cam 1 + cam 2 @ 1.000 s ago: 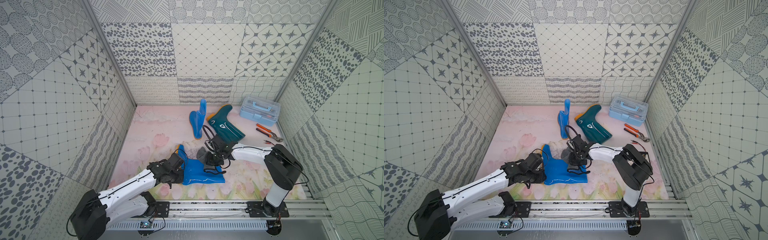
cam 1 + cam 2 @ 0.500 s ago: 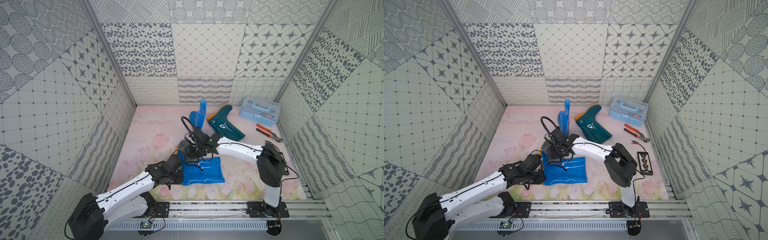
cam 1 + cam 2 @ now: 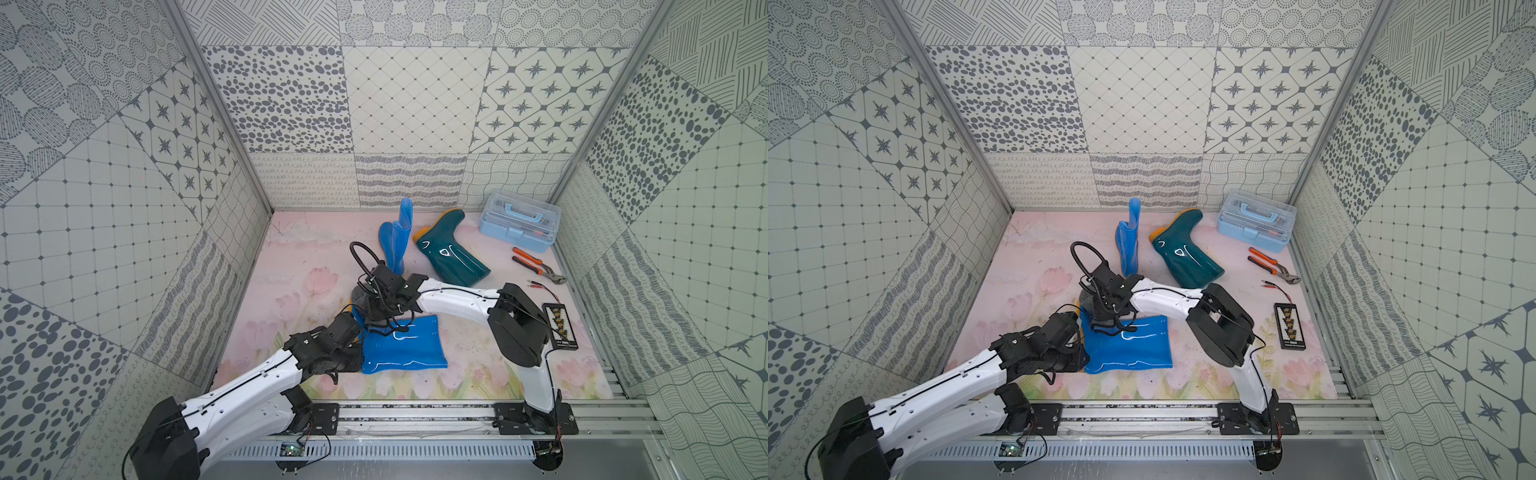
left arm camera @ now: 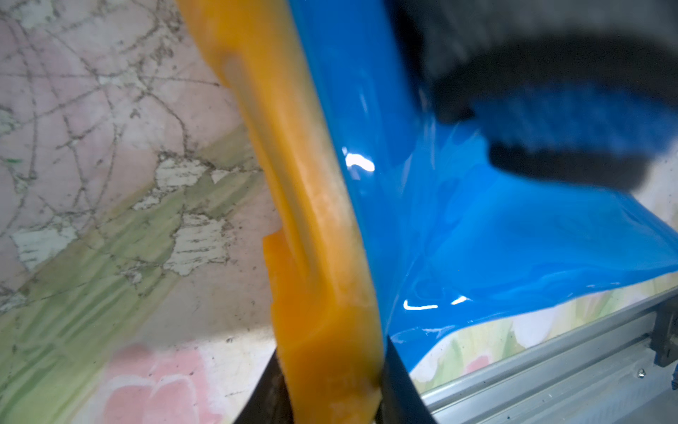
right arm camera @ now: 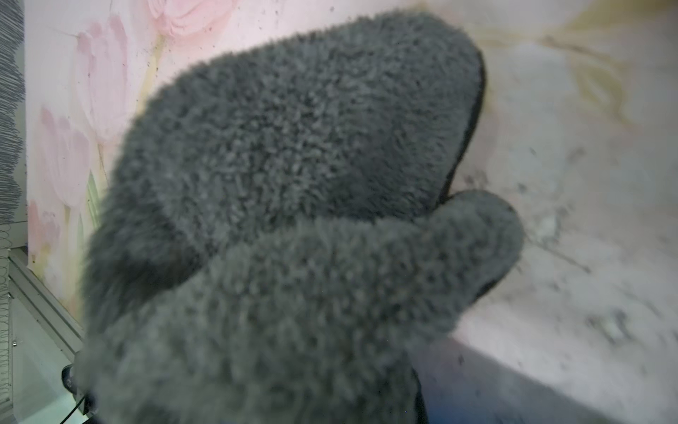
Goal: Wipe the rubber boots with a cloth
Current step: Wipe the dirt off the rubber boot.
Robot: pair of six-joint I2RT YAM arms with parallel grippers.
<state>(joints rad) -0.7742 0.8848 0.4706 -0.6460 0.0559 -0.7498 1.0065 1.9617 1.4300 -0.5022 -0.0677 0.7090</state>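
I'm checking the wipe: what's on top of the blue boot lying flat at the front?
The grey cloth, bunched in the right gripper, covers the foot of the blue boot; its shaft is cloth-free. The toe beneath is hidden.

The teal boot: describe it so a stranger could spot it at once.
Find the light blue toolbox at the far right corner of the floral mat. Just left of it the teal boot lies on its side, next to an upright blue boot. Unlike that and the flat blue boot, it is dark green.
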